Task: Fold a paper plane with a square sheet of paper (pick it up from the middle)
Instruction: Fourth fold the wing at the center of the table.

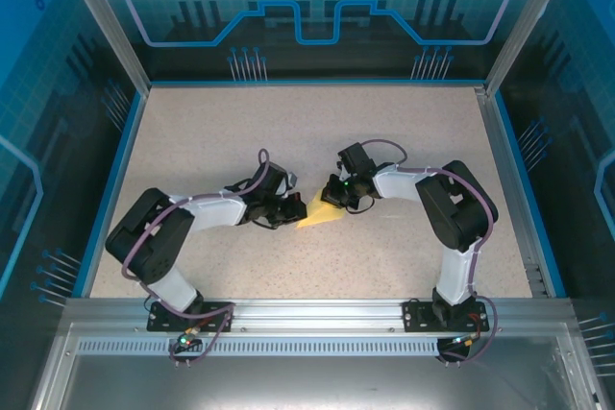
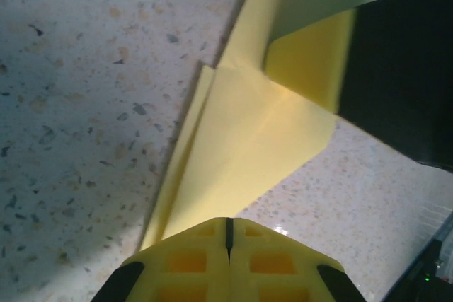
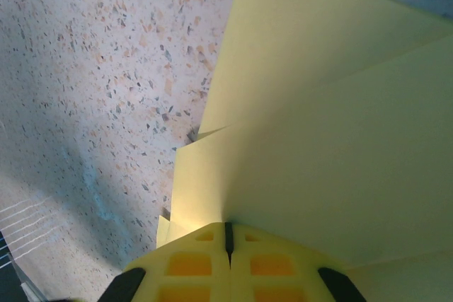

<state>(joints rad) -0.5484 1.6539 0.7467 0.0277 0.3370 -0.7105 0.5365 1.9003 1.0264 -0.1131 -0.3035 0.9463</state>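
The partly folded yellow paper sheet (image 1: 317, 215) sits at the middle of the table (image 1: 288, 122), between both grippers. The left gripper (image 2: 228, 228) and the right gripper (image 3: 228, 231) are each clamped fully closed on its edge, from opposite sides.

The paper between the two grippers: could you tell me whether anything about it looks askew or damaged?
No tear or crumple shows. The paper is folded, pinched by the shut left gripper and right gripper; in the right wrist view its layer edges sit stepped, not flush.
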